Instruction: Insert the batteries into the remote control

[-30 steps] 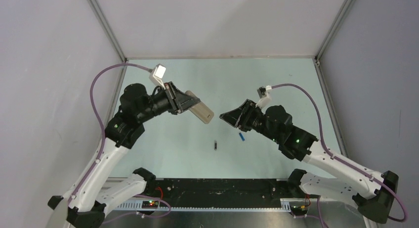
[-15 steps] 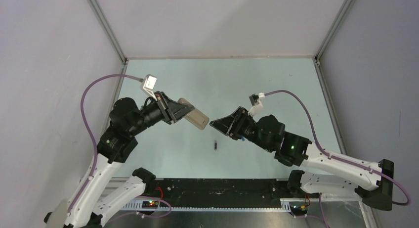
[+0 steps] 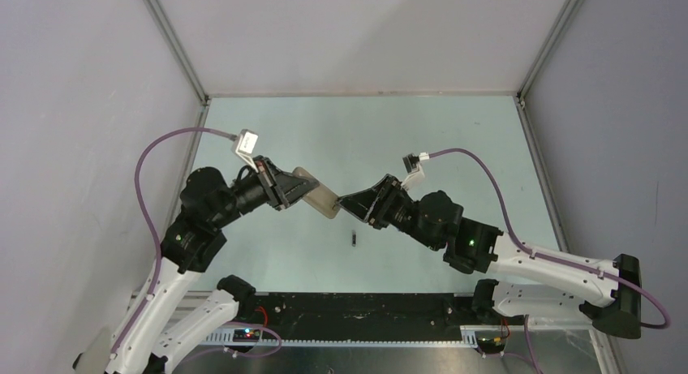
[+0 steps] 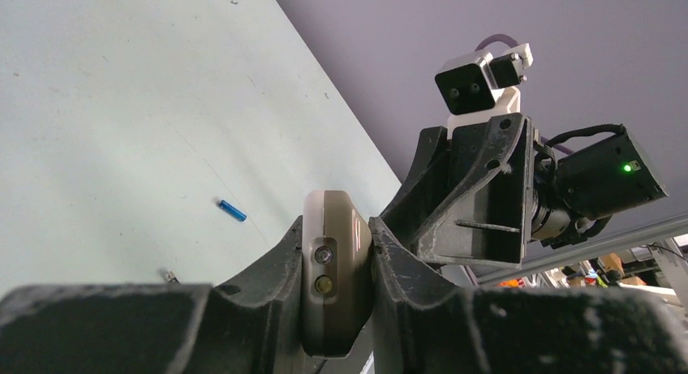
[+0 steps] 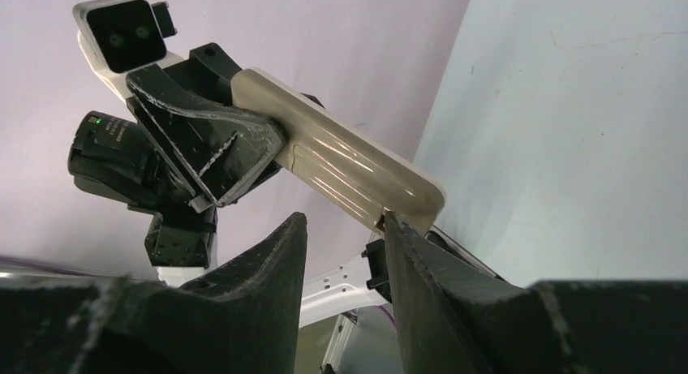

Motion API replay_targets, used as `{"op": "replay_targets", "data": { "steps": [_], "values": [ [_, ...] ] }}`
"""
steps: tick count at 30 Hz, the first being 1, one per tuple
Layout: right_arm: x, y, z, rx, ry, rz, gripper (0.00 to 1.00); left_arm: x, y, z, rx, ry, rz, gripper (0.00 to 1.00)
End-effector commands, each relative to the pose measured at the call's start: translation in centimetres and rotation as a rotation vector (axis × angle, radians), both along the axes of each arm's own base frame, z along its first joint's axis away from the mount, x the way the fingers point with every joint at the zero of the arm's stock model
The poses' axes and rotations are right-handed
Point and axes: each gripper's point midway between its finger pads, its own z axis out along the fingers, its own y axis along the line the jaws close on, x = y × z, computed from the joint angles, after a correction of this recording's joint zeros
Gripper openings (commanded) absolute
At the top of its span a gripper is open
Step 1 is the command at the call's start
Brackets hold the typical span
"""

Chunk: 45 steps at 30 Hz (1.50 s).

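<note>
While left jaws clamp remote control [image 3: 322,198] aloft, beige back offered, likely for compartment access, right jaws stand apart at its free end; black battery [image 3: 354,238], blue battery [image 4: 232,211] lie on bench [image 3: 406,131].

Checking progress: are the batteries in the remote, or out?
Out. The blue battery and the black battery lie loose on the table, apart from the remote clamped in the left tool.

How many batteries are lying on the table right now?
2. The dark battery lies on the table, toward the front. The blue battery shows only in the left wrist view, also on the table; the right arm hides it from above.
</note>
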Motion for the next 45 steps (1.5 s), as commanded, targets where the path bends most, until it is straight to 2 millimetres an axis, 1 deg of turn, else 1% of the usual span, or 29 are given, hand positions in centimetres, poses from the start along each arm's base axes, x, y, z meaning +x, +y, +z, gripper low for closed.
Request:
{"op": "replay_targets", "data": {
  "steps": [1, 7, 12, 14, 18, 22, 27, 33, 38, 39, 45],
  "values": [
    [0.6, 0.0, 3.5, 0.095, -0.03, -0.018, 0.44, -0.5, 0.2, 1.7, -0.034, -0.08, -0.012, 0.0],
    [0.4, 0.5, 2.8, 0.086, 0.0, -0.001, 0.43, -0.7, 0.5, 1.7, -0.046, -0.102, 0.001, 0.0],
    [0.2, 0.9, 3.3, 0.108, -0.004, 0.022, 0.43, -0.8, 0.7, 1.8, -0.062, -0.133, 0.008, 0.0],
    [0.1, 1.1, 3.1, 0.11, 0.004, 0.03, 0.42, -0.8, 0.7, 1.8, -0.063, -0.138, 0.01, 0.0],
    [-0.2, 2.0, 2.2, 0.103, 0.044, 0.059, 0.39, -0.7, 0.6, 1.8, -0.065, -0.146, 0.006, 0.0],
    [-0.5, 2.5, 1.7, 0.098, 0.063, 0.069, 0.37, -0.6, 0.6, 1.8, -0.07, -0.157, 0.012, 0.0],
    [-0.5, 2.2, 1.2, 0.076, 0.075, 0.043, 0.35, 0.0, 1.0, 1.5, -0.067, -0.17, 0.047, 0.0],
    [-0.3, 1.6, 0.6, 0.048, 0.083, 0.011, 0.35, 0.4, 0.8, 1.0, -0.062, -0.164, 0.054, 0.0],
    [0.0, 1.3, 1.1, 0.05, 0.048, 0.004, 0.37, 0.3, 0.8, 1.0, -0.072, -0.16, 0.047, 0.0],
    [0.1, 1.2, 1.4, 0.057, 0.041, 0.002, 0.37, 0.2, 0.7, 1.0, -0.073, -0.161, 0.042, 0.0],
    [0.5, 1.1, 1.5, 0.059, 0.034, -0.013, 0.36, -0.1, 0.6, 0.7, -0.079, -0.153, 0.024, 0.0]
  ]
}}
